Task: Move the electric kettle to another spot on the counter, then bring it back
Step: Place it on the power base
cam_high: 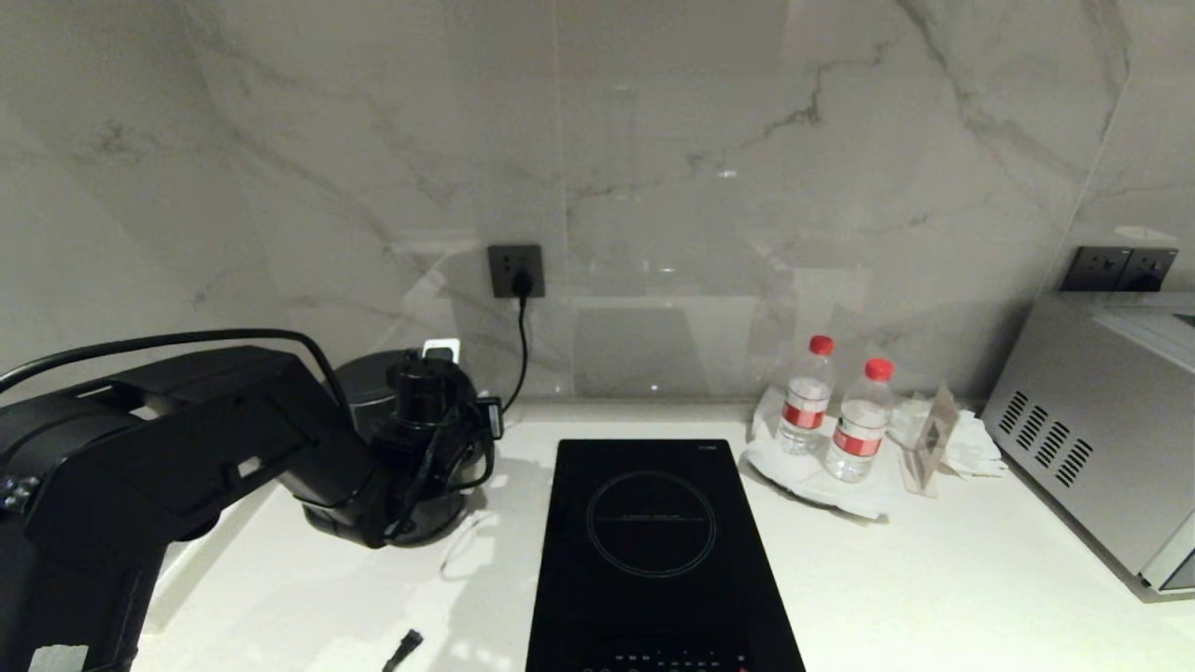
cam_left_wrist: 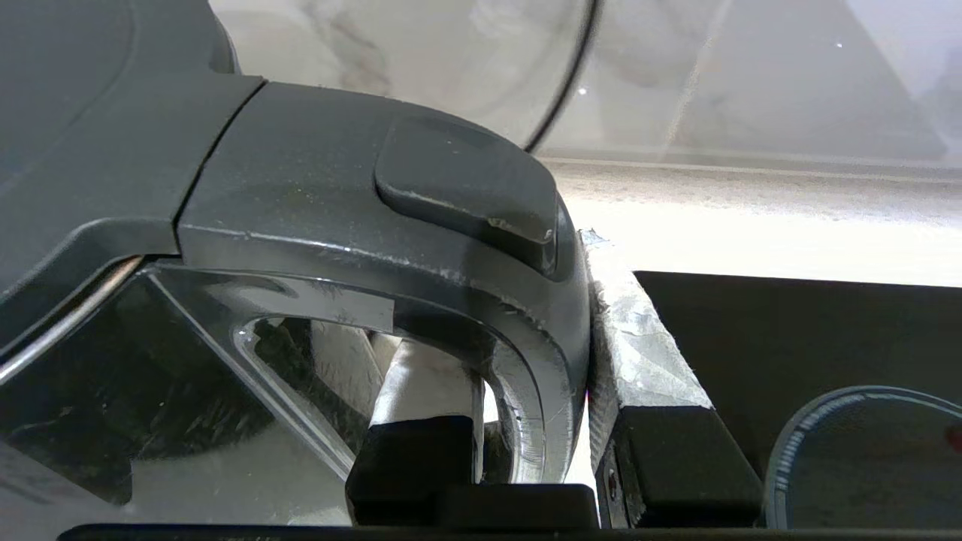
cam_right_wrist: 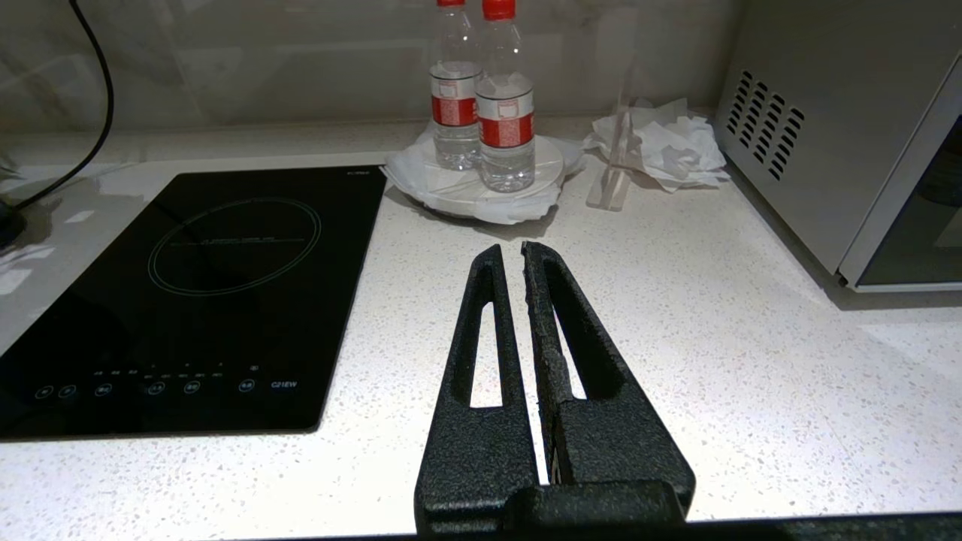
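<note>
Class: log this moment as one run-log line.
left claw: shut on kettle handle | right claw: shut, idle over counter | kettle: left of hob

A glossy black finish is seen on the electric kettle (cam_high: 373, 392), with a dark grey handle top in the left wrist view. The counter (cam_high: 934, 579) is shown in white with fine grey speckles. The induction hob (cam_high: 653, 551) is rendered in black glass marked with a thin pale ring. Red caps and red-and-white labels are carried by the two clear bottles (cam_high: 840, 411). The wall (cam_high: 653, 140) is patterned in pale grey marble with darker veins. A silver-grey casing is shown on the microwave (cam_high: 1092, 420).
</note>
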### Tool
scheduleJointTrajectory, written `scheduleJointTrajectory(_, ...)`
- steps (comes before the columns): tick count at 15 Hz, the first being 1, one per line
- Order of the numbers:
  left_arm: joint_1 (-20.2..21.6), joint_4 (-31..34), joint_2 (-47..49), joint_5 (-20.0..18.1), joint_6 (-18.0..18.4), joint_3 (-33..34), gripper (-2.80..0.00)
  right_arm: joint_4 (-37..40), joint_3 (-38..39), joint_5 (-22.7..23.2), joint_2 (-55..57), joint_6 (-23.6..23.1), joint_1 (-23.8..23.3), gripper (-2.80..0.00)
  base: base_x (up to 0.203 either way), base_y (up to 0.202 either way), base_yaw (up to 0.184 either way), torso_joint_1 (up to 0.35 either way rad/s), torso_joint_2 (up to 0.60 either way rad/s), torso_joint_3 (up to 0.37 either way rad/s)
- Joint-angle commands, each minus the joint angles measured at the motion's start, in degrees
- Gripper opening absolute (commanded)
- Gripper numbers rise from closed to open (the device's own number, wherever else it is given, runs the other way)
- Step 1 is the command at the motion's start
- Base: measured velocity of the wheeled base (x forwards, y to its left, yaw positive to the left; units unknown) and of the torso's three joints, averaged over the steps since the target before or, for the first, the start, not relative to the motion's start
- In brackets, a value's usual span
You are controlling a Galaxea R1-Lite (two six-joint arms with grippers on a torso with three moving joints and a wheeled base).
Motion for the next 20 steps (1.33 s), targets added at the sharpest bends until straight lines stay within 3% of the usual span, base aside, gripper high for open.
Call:
scheduleJointTrajectory(1,-0.58,-0.45,0.32,0.25,-0.06,-0.71,-2.8,0.0,0.0,0.01,0.0,-0.03,0.0,-2.8,0.0,0.0,0.0,0.0,0.0,0.0)
scheduleJointTrajectory(14,1.04,-0.12,5.58,0.26,0.45,-5.94,-2.8,0.0,0.0,0.01,0.0,-0.03,0.0,-2.8,0.0,0.0,0.0,0.0,0.0,0.0)
scheduleJointTrajectory(20,0.21,-0.55,4.1,0.25,0.21,-2.38,-2.8,0.0,0.0,0.03,0.0,-0.03,0.0,-2.8,0.0,0.0,0.0,0.0,0.0,0.0)
